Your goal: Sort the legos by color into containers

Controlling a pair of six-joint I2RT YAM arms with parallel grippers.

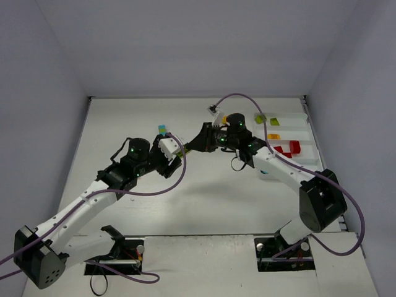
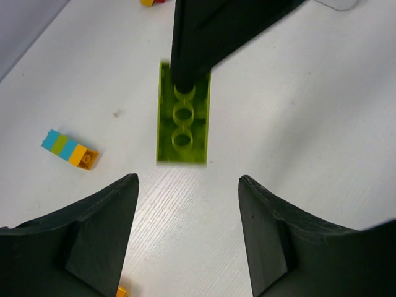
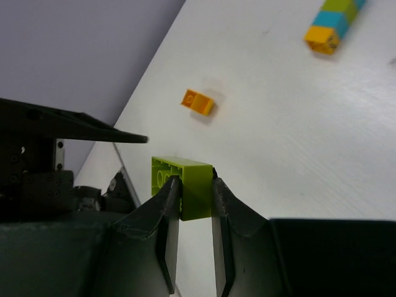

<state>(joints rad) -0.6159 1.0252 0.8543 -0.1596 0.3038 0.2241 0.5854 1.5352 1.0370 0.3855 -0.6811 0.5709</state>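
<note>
My right gripper (image 3: pixel 195 184) is shut on a lime green brick (image 3: pixel 185 170) and holds it by one end, above the table. In the left wrist view the same brick (image 2: pixel 182 127) lies just ahead of my open, empty left gripper (image 2: pixel 187 180), with a right finger (image 2: pixel 198 37) over its far end. In the top view both grippers meet mid-table, left (image 1: pixel 174 148) and right (image 1: pixel 187 147). A cyan, green and orange stack (image 2: pixel 69 149) lies to the left. A small orange brick (image 3: pixel 198 102) lies apart.
The white divided tray (image 1: pixel 309 162) stands at the far right. It holds a lime brick (image 1: pixel 260 117), an orange brick (image 1: pixel 273 136) and red bricks (image 1: pixel 291 147) in separate compartments. The stack also shows in the top view (image 1: pixel 162 129). Grey walls enclose the table.
</note>
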